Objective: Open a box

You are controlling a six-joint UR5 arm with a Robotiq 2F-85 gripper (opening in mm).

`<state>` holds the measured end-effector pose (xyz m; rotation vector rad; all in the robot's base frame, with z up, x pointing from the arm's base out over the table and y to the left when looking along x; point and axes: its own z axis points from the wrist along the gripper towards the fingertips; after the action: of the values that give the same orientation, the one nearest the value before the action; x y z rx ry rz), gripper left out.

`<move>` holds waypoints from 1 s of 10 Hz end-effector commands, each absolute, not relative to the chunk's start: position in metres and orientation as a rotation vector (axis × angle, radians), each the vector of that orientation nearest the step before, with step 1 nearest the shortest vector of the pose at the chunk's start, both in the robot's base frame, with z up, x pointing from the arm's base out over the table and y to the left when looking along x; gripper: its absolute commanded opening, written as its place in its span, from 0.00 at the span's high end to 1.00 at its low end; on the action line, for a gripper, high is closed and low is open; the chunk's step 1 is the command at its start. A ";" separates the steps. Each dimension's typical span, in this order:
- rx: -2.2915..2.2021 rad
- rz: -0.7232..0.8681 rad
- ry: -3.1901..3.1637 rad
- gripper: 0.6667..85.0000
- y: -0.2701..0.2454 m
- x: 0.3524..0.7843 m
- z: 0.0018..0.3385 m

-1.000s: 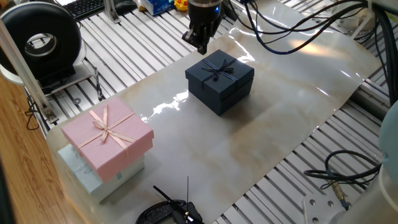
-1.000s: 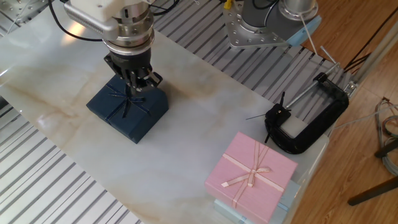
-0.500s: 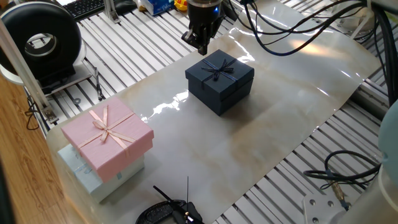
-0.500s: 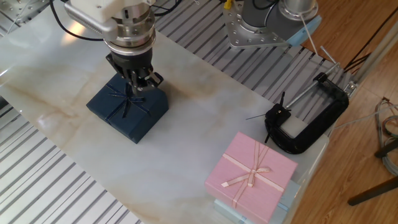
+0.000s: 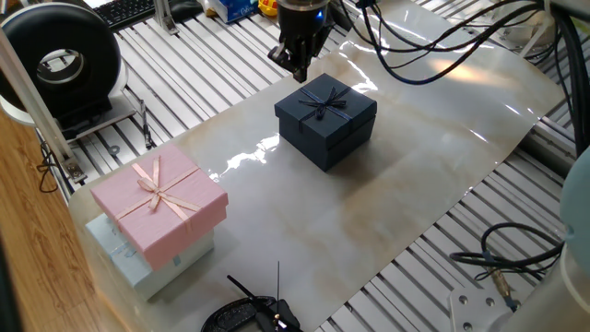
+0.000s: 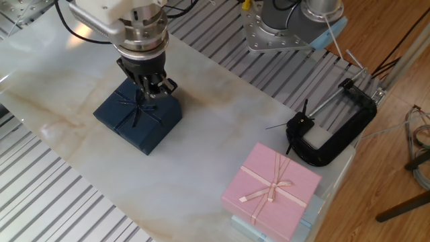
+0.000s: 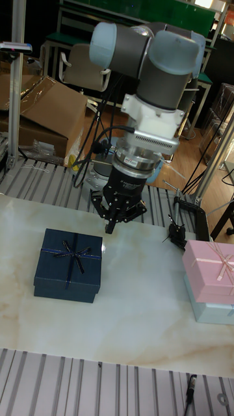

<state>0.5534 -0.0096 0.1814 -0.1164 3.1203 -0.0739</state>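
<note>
The box [image 5: 325, 120] is a dark navy cube with a matching ribbon bow on its lid. It stands shut on the pale marble sheet [image 5: 396, 184], and it also shows in the other fixed view [image 6: 138, 115] and the tall fixed view [image 7: 68, 264]. My gripper [image 5: 297, 65] hangs just above and beside the box's far corner, apart from the lid. In the tall fixed view the gripper [image 7: 110, 227] has its fingers drawn to a point, shut on nothing. In the other fixed view the gripper [image 6: 152, 90] hovers over the bow's edge.
A pink box [image 5: 159, 201] with a pink bow sits on a pale mint box [image 5: 124, 258] at the sheet's corner. A black clamp [image 6: 332, 131] lies near it. A black round device [image 5: 60, 60] and cables [image 5: 502, 254] flank the slatted table.
My gripper has moved very slightly sideways beside the box. The box has not moved and its lid stays on.
</note>
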 end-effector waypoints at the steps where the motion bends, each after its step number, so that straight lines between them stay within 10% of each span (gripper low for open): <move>1: -0.203 0.003 3.124 0.70 -0.034 0.540 0.144; 3: -0.262 0.056 3.093 0.44 -0.026 0.545 0.142; 10: -0.819 -0.090 3.059 0.47 -0.055 0.533 0.161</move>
<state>0.5360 -0.0513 0.1574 -0.6829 3.0809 -0.0998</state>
